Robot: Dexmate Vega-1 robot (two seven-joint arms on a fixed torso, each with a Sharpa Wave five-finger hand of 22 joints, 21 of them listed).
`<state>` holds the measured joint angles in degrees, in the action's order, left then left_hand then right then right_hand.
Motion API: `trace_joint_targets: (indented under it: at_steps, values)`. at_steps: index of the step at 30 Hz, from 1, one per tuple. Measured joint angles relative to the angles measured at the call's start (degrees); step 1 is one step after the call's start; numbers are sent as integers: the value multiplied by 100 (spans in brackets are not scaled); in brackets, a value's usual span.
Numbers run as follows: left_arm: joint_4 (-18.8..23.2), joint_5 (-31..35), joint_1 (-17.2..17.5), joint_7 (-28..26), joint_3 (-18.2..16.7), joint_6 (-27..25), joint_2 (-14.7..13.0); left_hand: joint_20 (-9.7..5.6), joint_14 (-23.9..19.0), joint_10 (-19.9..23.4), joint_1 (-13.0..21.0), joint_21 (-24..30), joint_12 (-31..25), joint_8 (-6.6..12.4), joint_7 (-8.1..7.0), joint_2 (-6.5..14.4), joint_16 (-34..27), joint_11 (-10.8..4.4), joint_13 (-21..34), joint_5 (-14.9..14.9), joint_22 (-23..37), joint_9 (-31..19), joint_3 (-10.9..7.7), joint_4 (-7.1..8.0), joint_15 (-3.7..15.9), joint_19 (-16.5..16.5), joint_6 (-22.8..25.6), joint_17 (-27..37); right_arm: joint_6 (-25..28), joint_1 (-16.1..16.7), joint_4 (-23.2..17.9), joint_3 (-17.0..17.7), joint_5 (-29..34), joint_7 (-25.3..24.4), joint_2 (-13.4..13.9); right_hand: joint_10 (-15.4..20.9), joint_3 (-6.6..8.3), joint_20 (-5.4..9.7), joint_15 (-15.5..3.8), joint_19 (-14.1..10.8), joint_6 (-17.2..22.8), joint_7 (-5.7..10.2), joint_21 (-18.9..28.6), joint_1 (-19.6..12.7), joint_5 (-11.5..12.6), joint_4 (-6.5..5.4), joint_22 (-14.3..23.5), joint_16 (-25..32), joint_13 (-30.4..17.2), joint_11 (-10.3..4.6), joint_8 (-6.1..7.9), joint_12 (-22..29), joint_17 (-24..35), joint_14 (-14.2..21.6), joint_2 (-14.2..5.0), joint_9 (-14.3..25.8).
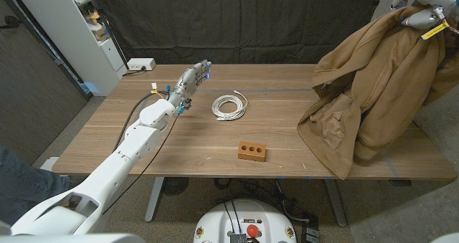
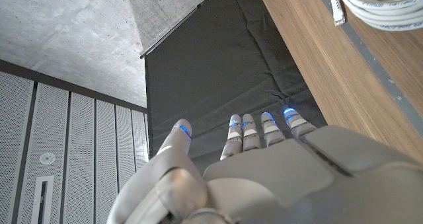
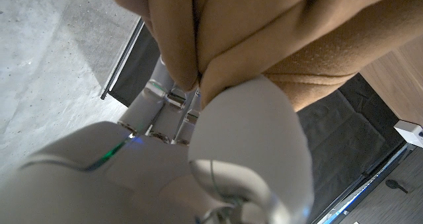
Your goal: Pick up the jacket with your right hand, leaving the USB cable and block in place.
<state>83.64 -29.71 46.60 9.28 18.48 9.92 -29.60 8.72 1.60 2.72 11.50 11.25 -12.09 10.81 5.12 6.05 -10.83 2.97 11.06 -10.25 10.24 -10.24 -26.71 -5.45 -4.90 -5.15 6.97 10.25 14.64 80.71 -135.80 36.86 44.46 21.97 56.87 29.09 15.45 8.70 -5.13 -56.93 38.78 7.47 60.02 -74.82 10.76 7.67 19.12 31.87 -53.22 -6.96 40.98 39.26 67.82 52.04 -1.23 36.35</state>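
Observation:
A brown jacket (image 1: 373, 85) hangs from my right hand (image 1: 418, 13) at the far right, its lower folds still draped on the table's right end. In the right wrist view my right hand (image 3: 218, 158) grips a bunched fold of the jacket (image 3: 291, 39). A coiled white USB cable (image 1: 229, 105) lies mid-table, and its coil (image 2: 380, 6) shows in the left wrist view. A small brown block (image 1: 252, 151) with three holes sits nearer the front. My left hand (image 1: 192, 80) is held above the table left of the cable, fingers straight and apart, holding nothing.
The wooden table (image 1: 179, 150) is backed by a black curtain (image 1: 244, 21). A white power strip (image 1: 140, 64) lies at the table's far left corner. White shelving (image 1: 79, 28) stands beyond the left end.

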Motion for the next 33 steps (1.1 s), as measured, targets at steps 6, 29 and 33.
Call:
trace_joint_targets:
  at_steps: [6,29,33]
  values:
    - [-29,9,-38,12,18,-4,13,0,0,0,0,0,0,0,0,0,0,0,0,0,0,0,0,0,0,0,0,0,-22,-136,-36,61,24,163,26,31,0,0,-1,0,2,2,44,0,0,0,-26,1,-26,12,0,0,0,1,0,6]
    - [3,65,-85,-1,52,-41,25,-1,0,0,0,0,0,0,0,0,0,0,0,0,0,0,-24,-24,0,0,0,0,84,-773,-114,264,-176,728,188,70,-2,-31,-11,51,22,21,168,-1,7,-1,-116,0,-63,11,-12,-102,25,9,1,16]
    - [-12,68,-106,0,66,-42,44,0,0,0,0,0,0,0,0,0,0,0,0,0,0,0,-24,-24,0,1,0,0,115,-917,-114,268,-224,758,254,70,-2,-20,-11,63,22,21,188,-1,7,-1,-132,-2,-78,11,-13,-113,24,9,1,16]
